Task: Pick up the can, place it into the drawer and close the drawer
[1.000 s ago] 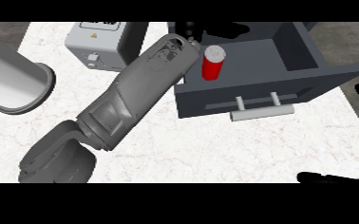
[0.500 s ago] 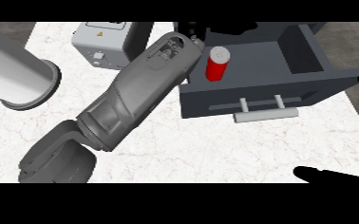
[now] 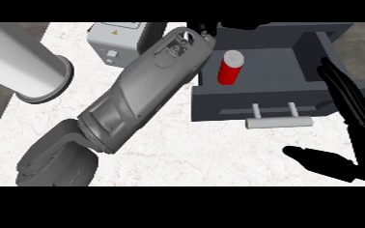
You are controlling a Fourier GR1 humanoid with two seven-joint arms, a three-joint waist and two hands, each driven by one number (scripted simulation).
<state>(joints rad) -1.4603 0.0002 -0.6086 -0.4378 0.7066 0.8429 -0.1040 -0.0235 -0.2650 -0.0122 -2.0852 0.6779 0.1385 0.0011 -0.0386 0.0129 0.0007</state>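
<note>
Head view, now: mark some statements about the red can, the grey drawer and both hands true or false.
1. The red cylindrical can stands upright inside the open grey drawer. True.
2. The drawer is closed. False: it is pulled out, its pale bar handle facing the robot.
3. The right hand grips the can. False: it is open, near the drawer's right side.
4. The left hand is mostly hidden behind its forearm. True.
</note>
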